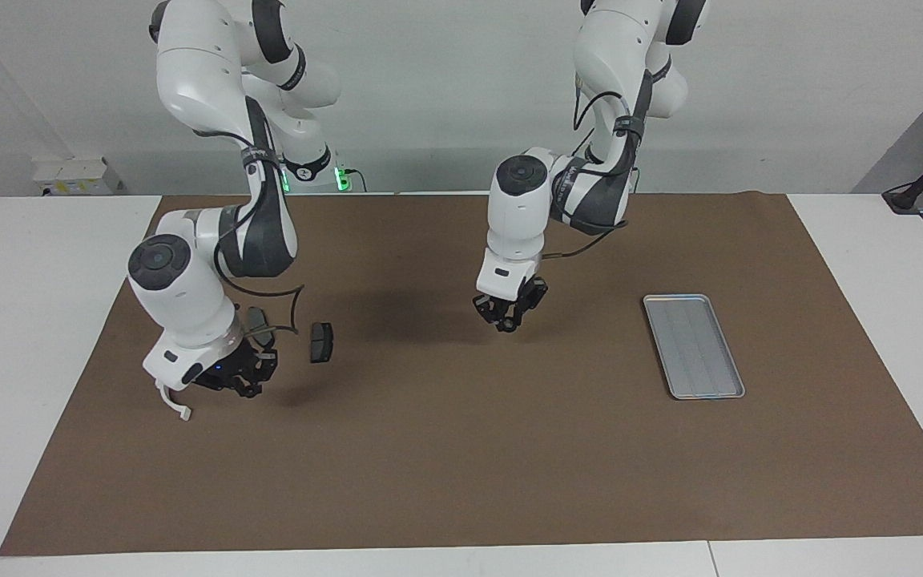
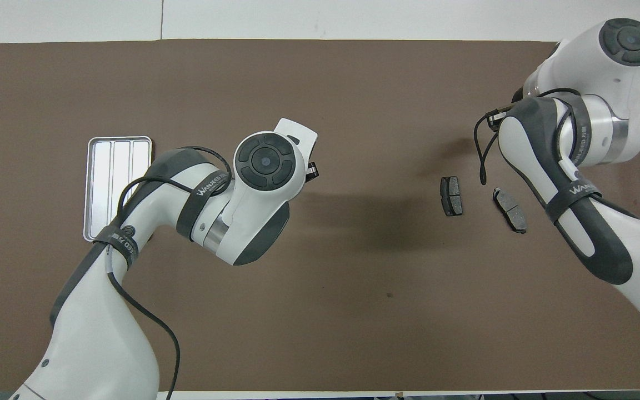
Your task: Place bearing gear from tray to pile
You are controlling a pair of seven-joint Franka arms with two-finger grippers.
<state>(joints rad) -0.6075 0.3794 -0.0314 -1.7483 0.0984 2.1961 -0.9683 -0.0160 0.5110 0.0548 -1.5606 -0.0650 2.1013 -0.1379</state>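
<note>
The silver tray [image 1: 694, 346] [image 2: 115, 183] lies toward the left arm's end of the mat with nothing on it. The bearing gear does not show in either view. My left gripper [image 1: 509, 315] [image 2: 311, 169] hangs over the middle of the mat, between tray and pile. The pile lies toward the right arm's end: two dark pads [image 1: 321, 342] [image 2: 451, 195] [image 2: 510, 209] and a white bracket [image 1: 175, 405], the bracket mostly covered by the right arm. My right gripper [image 1: 235, 378] is slightly open, above the mat near the bracket and the pads. In the overhead view its fingertips show past its own arm.
A brown mat [image 1: 461, 465] covers most of the white table. A loose cable [image 1: 289, 308] loops from the right wrist near the pads.
</note>
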